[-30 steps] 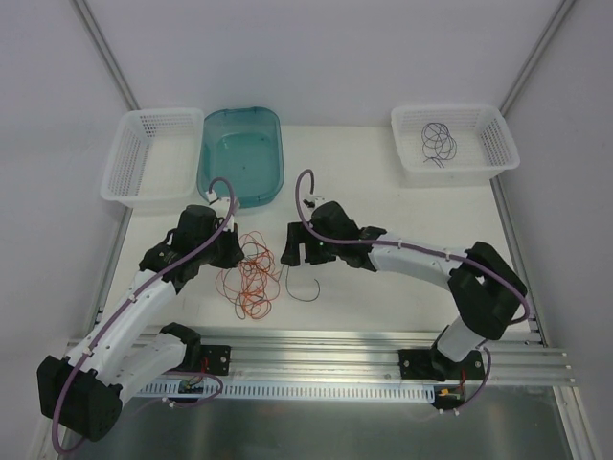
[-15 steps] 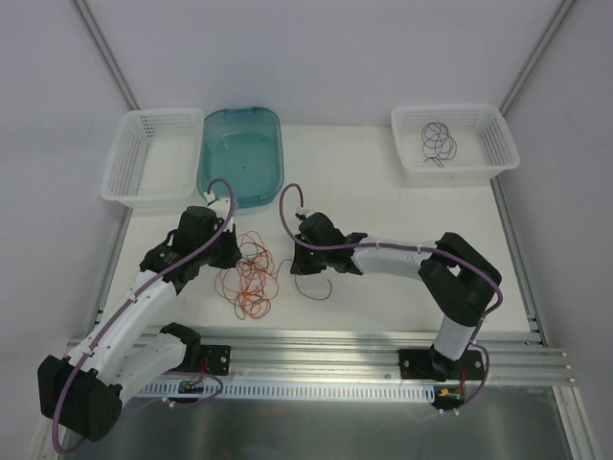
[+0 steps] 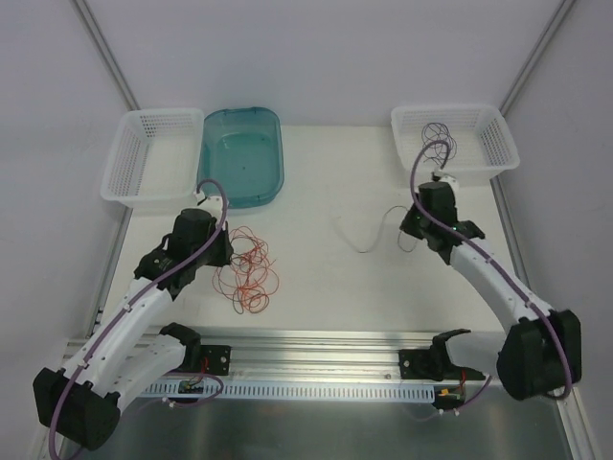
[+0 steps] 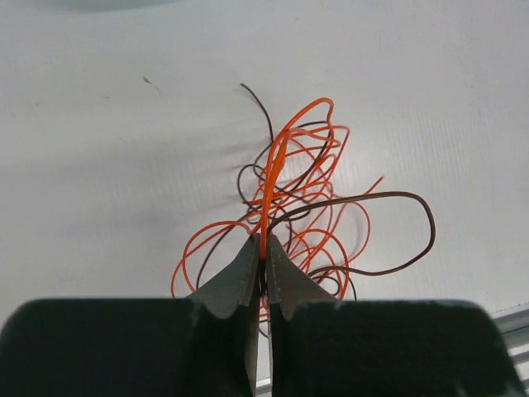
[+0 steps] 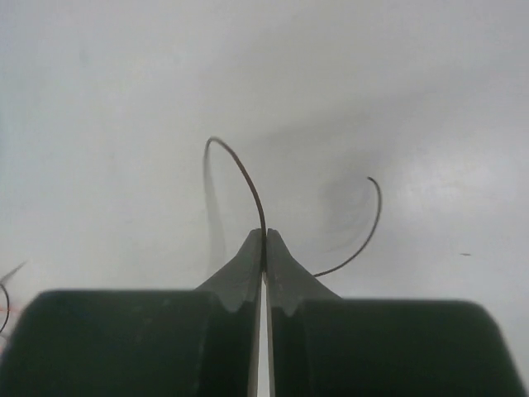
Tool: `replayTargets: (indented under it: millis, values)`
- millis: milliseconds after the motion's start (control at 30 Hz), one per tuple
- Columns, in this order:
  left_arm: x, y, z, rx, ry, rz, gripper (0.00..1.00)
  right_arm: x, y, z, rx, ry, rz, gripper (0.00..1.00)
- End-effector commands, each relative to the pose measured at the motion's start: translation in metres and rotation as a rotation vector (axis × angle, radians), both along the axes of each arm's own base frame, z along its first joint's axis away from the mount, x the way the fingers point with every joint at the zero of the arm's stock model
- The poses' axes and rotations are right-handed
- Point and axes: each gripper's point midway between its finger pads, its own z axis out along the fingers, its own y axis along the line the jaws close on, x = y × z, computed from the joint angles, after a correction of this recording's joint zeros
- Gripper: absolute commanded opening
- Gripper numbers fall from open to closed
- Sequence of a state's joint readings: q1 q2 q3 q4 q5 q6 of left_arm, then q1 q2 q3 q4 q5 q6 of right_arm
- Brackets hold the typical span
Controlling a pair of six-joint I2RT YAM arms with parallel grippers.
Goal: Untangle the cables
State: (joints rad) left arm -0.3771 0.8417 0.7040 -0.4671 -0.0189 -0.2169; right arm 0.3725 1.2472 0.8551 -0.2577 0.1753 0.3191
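Cables (image 3: 251, 273) sit tangled centre-left, left jaws clamping an orange strand (image 4: 273, 165). Right jaws pinch a separated dark strand (image 5: 248, 178); upper-right basket (image 3: 502, 149) drop likely next.

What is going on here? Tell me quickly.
Two robot arms are separating a tangle of thin orange and dark wires. The left fingers are shut on an orange strand in the tangle. The right fingers are shut on one thin dark wire, held apart near the white mesh basket, which holds more dark wires.
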Motion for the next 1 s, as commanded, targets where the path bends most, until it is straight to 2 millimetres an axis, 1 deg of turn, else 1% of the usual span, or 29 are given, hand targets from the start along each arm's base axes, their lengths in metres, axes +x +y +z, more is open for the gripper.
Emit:
replayTargets:
  millis: [0,33,67,100,133,167,200,267,300,367,400,467,500,600,633,667,700,733,800,833,867,900,933,967]
  values:
    - [0.008,0.014,0.008,0.019,-0.058,0.076,0.02,-0.023,-0.073,0.022,-0.097,-0.023,-0.160,0.01]
    - [0.008,0.018,0.010,0.025,-0.073,0.092,0.02,-0.025,-0.085,0.032,-0.104,-0.052,-0.195,0.01]
    - [0.010,0.024,0.012,0.040,-0.086,0.123,0.02,-0.030,-0.095,0.048,-0.099,-0.095,-0.227,0.01]
    - [0.010,0.028,0.012,0.051,-0.094,0.140,0.02,-0.032,-0.112,0.057,-0.106,-0.117,-0.278,0.01]
    - [0.009,0.034,0.015,0.058,-0.109,0.165,0.02,-0.034,-0.120,0.065,-0.101,-0.134,-0.303,0.01]
    - [0.011,0.043,0.017,0.073,-0.123,0.211,0.02,-0.038,-0.126,0.077,-0.091,-0.166,-0.322,0.01]
    - [0.010,0.046,0.019,0.073,-0.138,0.228,0.01,-0.038,-0.133,0.082,-0.076,-0.174,-0.329,0.01]
    - [0.010,0.050,0.023,0.070,-0.154,0.248,0.01,-0.038,-0.130,0.093,-0.062,-0.195,-0.305,0.01]
    - [0.010,0.049,0.023,0.066,-0.156,0.246,0.02,-0.037,-0.122,0.094,-0.038,-0.191,-0.264,0.01]
    - [0.009,0.046,0.021,0.061,-0.147,0.231,0.04,-0.035,-0.112,0.094,-0.012,-0.183,-0.211,0.01]
    - [0.009,0.041,0.020,0.046,-0.133,0.209,0.06,-0.034,-0.105,0.091,0.011,-0.170,-0.177,0.01]
    - [0.009,0.035,0.016,0.039,-0.110,0.179,0.08,-0.033,-0.099,0.089,0.023,-0.167,-0.146,0.01]
    - [0.010,0.032,0.011,0.037,-0.087,0.162,0.08,-0.033,-0.092,0.084,0.043,-0.156,-0.111,0.01]
    - [0.008,0.014,0.003,0.002,-0.030,0.071,0.08,-0.033,-0.080,0.084,0.067,-0.162,-0.052,0.01]
    - [0.004,-0.001,0.000,-0.043,-0.003,0.002,0.09,-0.033,-0.076,0.083,0.070,-0.164,-0.031,0.01]
    - [0.002,-0.008,-0.001,-0.066,0.016,-0.030,0.08,-0.033,-0.068,0.084,0.073,-0.166,0.007,0.01]
    - [0.002,-0.015,-0.007,-0.082,0.051,-0.060,0.09,-0.033,-0.062,0.084,0.079,-0.166,0.036,0.01]
    - [-0.003,-0.028,-0.008,-0.131,0.079,-0.120,0.09,-0.032,-0.057,0.084,0.078,-0.161,0.059,0.01]
    - [-0.006,-0.038,-0.016,-0.158,0.136,-0.159,0.12,-0.035,-0.037,0.086,0.081,-0.164,0.144,0.01]
    - [-0.007,-0.042,-0.016,-0.168,0.148,-0.175,0.13,-0.033,-0.029,0.087,0.085,-0.160,0.170,0.01]
    - [-0.009,-0.047,-0.015,-0.190,0.162,-0.199,0.14,-0.036,-0.014,0.087,0.090,-0.158,0.226,0.01]
    - [-0.009,-0.050,-0.014,-0.197,0.166,-0.210,0.17,-0.037,-0.005,0.088,0.091,-0.161,0.264,0.01]
    - [-0.008,-0.051,-0.012,-0.207,0.160,-0.212,0.23,-0.037,0.003,0.093,0.089,-0.174,0.295,0.01]
    - [-0.008,-0.054,-0.010,-0.214,0.152,-0.219,0.30,-0.040,0.019,0.091,0.087,-0.164,0.347,0.01]
